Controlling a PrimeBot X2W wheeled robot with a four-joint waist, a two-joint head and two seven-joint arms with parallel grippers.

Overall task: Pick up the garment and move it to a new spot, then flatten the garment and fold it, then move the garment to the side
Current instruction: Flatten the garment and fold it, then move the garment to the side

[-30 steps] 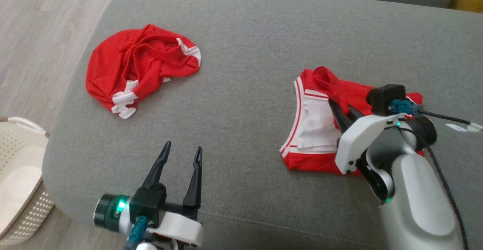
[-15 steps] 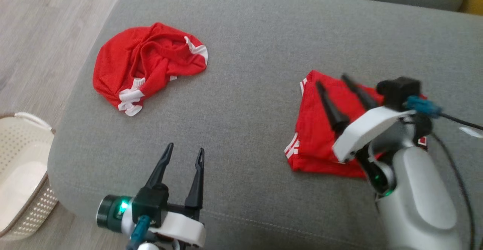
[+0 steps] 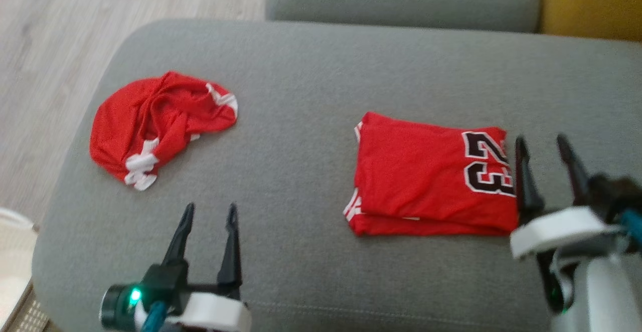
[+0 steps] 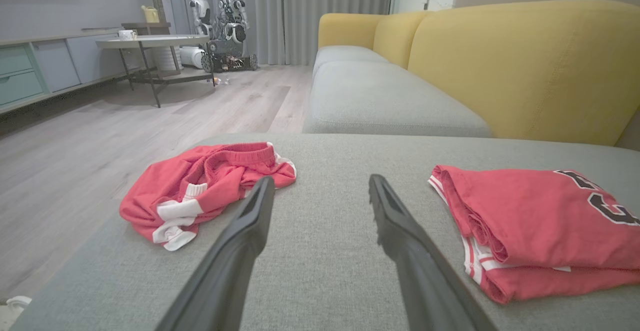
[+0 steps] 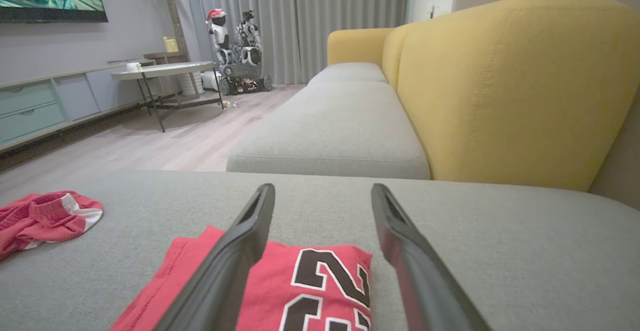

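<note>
Head view: the folded red shirt (image 3: 431,176) lies on the sofa (image 3: 321,81), just left of the right pincer (image 3: 541,139), which is wide and holds nothing. The left pincer (image 3: 210,206) is wide too. The shirt looks soft, light and floppy, so pinch all its layers at the edge beside the right pincer.

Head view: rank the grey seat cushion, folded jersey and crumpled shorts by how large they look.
Largest: grey seat cushion, by far.
Then: folded jersey.
Smallest: crumpled shorts, clearly smaller than the jersey.
</note>
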